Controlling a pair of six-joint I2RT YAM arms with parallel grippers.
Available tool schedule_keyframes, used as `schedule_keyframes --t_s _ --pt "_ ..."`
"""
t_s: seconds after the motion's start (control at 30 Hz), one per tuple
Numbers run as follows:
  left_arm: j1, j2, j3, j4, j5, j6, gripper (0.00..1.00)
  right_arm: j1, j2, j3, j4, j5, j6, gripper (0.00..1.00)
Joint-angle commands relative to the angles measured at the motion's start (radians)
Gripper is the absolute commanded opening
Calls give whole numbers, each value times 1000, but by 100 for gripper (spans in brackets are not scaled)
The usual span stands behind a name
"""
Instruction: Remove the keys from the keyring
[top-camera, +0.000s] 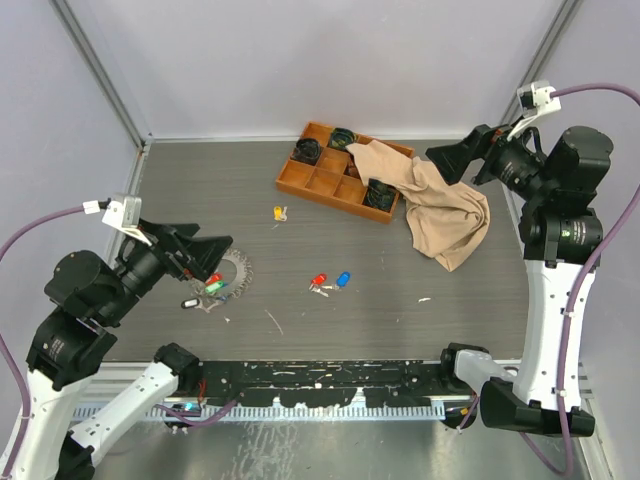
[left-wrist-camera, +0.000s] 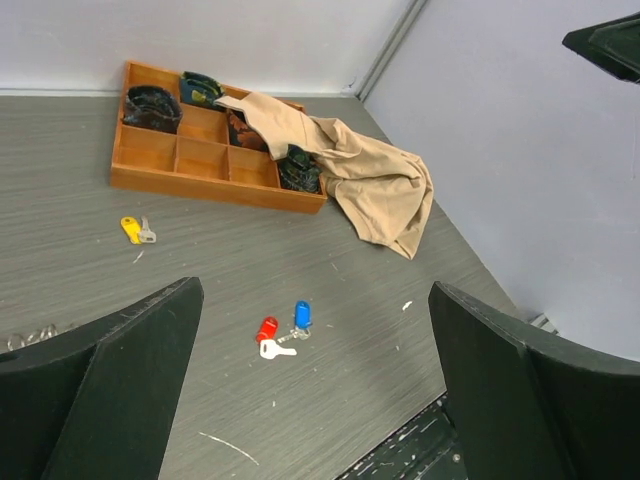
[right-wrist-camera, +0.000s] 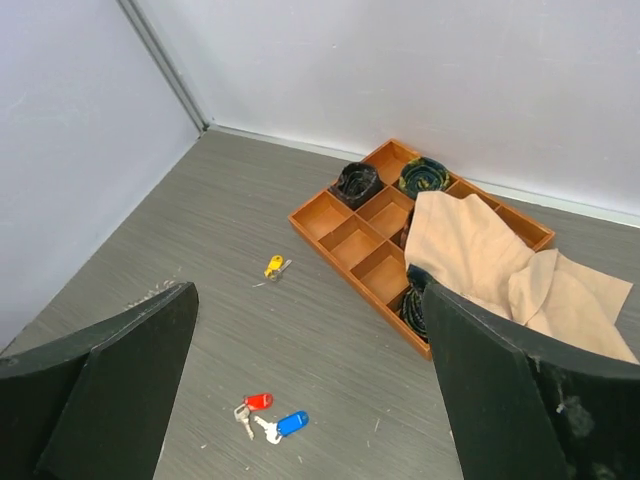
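The keyring (top-camera: 238, 270) lies on the table at the left as a spiky silvery circle of keys (top-camera: 242, 282). A red and a green tag (top-camera: 213, 286) sit at its near-left side. My left gripper (top-camera: 212, 258) hovers over the ring's left part and hides it. It is open and holds nothing. In the left wrist view that gripper (left-wrist-camera: 312, 296) stands wide, with only a silvery edge of the keyring (left-wrist-camera: 30, 338) at the far left. My right gripper (top-camera: 452, 160) is raised at the back right over the cloth. It is open and empty (right-wrist-camera: 308, 296).
Red- and blue-tagged loose keys (top-camera: 330, 282) lie mid-table, and a yellow-tagged key (top-camera: 280, 212) lies farther back. A small black tag (top-camera: 188, 303) sits near the ring. An orange compartment tray (top-camera: 322, 180) stands at the back, with a beige cloth (top-camera: 448, 212) draped over its right end.
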Motion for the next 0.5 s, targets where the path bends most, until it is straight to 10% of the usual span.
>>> schedule_keyframes --t_s 0.0,0.47 --pt "6 0 1 38 23 36 98 -11 -23 -17 58 -88 41 100" --pt "6 19 -168 153 33 -18 98 -11 12 -203 233 -306 45 100"
